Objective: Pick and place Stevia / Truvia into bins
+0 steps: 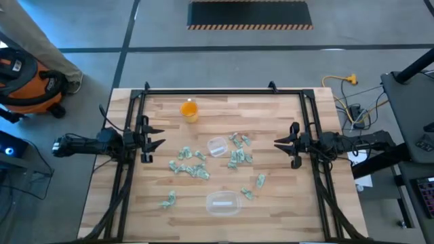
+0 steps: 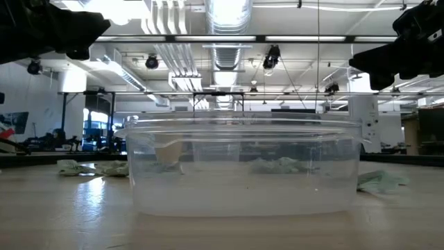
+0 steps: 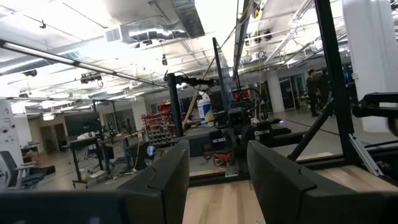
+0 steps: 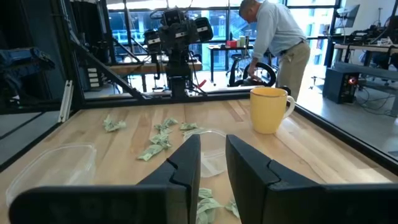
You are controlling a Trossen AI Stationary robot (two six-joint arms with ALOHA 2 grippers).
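The left hand (image 1: 160, 135) waited at the tabletop's (image 1: 285, 203) left edge, its fingers spread with a clear gap and nothing between them. The sachets (image 1: 190, 163) lay scattered across the middle of the tabletop, some near the small clear tub, others around the rectangular tub (image 1: 223, 202). Both bins looked empty, so by my reading sorting had not begun. The right hand (image 1: 279, 144) hung at the right edge, fingers narrowly parted, holding nothing.
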